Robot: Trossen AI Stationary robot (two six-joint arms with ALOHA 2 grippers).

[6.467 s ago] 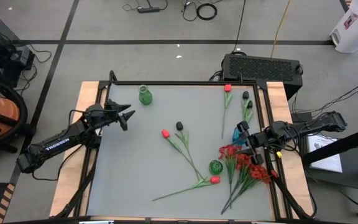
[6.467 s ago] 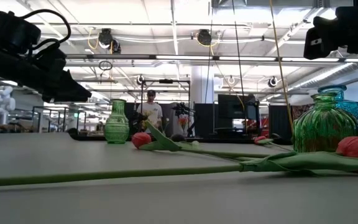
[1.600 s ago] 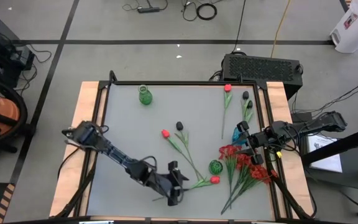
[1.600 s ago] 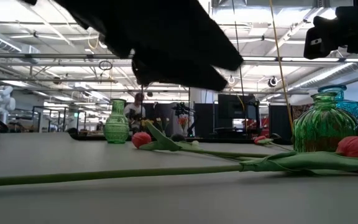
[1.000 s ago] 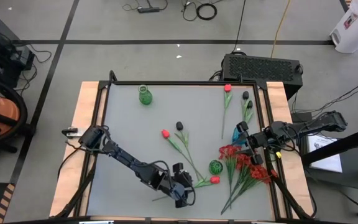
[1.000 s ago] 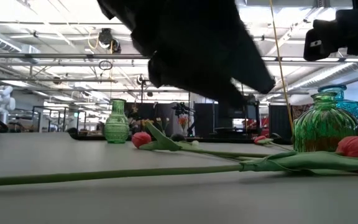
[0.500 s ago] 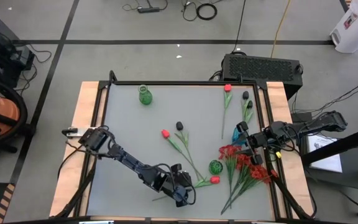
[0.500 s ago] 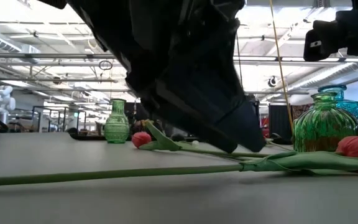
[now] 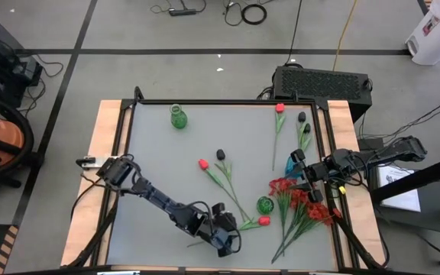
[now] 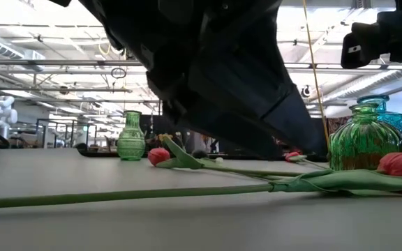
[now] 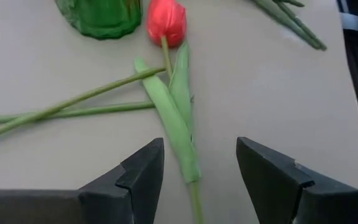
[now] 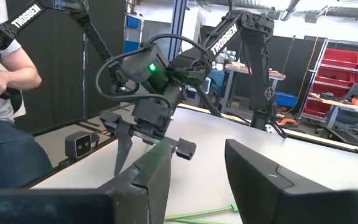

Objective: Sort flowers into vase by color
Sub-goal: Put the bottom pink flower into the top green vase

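Left gripper: jaws half open, nothing held.
Red tulip: stem lies between the jaws, bud ahead.
Right gripper: half open, nothing held.
Risk: leaf is pinched instead, stem slips.

I see my left claw standing open over the stem of the nearest red tulip, bare tabletop on either side of that stem. Ahead, a green round vase sits just beside the bud, crowding that end. The left half of the tabletop lies mostly open; a green bottle vase stands far back, and tulips lie toward the middle.
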